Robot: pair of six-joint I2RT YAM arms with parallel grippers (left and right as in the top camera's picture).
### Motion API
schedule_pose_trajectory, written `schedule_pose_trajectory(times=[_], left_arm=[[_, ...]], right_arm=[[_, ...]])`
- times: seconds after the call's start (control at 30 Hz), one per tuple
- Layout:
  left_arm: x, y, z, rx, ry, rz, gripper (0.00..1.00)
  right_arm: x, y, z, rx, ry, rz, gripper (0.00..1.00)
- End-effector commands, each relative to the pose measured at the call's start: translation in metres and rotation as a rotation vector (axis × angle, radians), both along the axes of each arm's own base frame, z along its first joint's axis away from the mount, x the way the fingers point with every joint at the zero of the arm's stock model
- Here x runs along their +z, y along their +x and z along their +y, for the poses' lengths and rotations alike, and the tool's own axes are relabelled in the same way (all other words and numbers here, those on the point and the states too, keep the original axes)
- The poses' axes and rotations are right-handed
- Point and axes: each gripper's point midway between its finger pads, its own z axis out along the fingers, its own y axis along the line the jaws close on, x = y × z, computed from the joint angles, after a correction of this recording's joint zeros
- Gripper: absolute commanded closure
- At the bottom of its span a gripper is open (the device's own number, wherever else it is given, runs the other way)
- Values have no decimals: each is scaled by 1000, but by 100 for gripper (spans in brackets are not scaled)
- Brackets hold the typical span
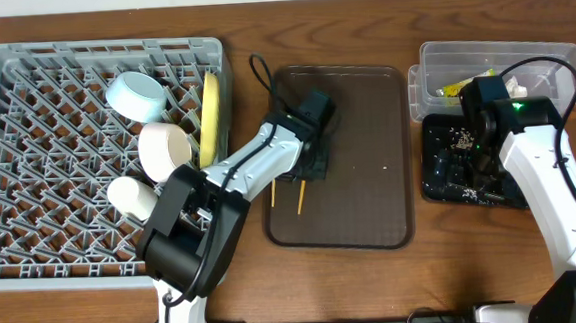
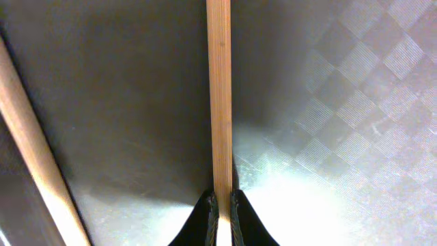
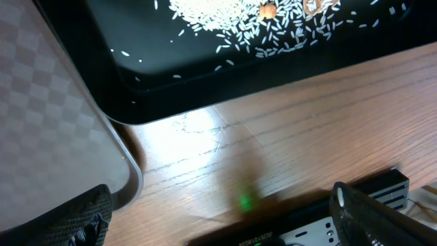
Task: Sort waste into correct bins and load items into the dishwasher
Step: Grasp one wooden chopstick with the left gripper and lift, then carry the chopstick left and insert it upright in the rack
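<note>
Reaching across the dark brown serving tray (image 1: 368,157) in the middle of the frame, the left gripper (image 2: 220,208) is closed down to a narrow slot. In the left wrist view its two black fingertips (image 2: 199,222) press against either side of one chopstick (image 2: 219,102), which runs straight up the picture over the tray's checkered surface. The second chopstick (image 2: 34,160) lies apart from it at the left edge of that view, slanting. From overhead both sticks poke out below the gripper, toward the tray's lower left.

The grey dish rack (image 1: 101,48) fills the left of the overhead frame and holds four things close together at its right side: the light blue bowl (image 1: 136,96), the white bowl (image 1: 164,149) below it, the small white cup (image 1: 130,196) lower again, and the yellow plate (image 1: 208,116) standing on edge.

At the upper right sits the clear tub (image 1: 521,47), with the snack wrapper (image 1: 452,87) inside. Just below it is the black tray (image 1: 445,187), scattered with rice crumbs (image 1: 460,139). The right gripper (image 3: 225,219) hangs over the wooden table (image 3: 307,116) beside that tray's near edge — fingers spread wide at the bottom corners of its own view, nothing between them.
</note>
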Motion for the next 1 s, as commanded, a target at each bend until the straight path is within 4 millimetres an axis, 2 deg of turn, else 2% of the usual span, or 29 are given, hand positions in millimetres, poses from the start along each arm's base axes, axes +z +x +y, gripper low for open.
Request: schedule_pose_trajectory(times=[0.0,0.07,0.2,0.43,0.77,0.87,0.97], left_arm=[[-6,-10,5,-9,20,29,94],[6,-9,4,-15,12,16,94],[42,-9,4,-25,-17,-29,94],[111,-34,24,-65,-39,-78,94],[194,-52,76,-29,-96,-225,94],[209,-54,99,8,-92,-261,94],[214,-55,128,74,-71,-264,94]], right_arm=[[2,2,-1,4,1,-6,1],[2,2,-2,4,-3,-6,1],[2,3,-2,4,-2,-9,1],[2,3,-2,4,-3,-10,1],[2,3,-2,4,-2,-9,1],[2,3,-2,4,-2,-9,1],[2,3,-1,4,-2,-10,1]])
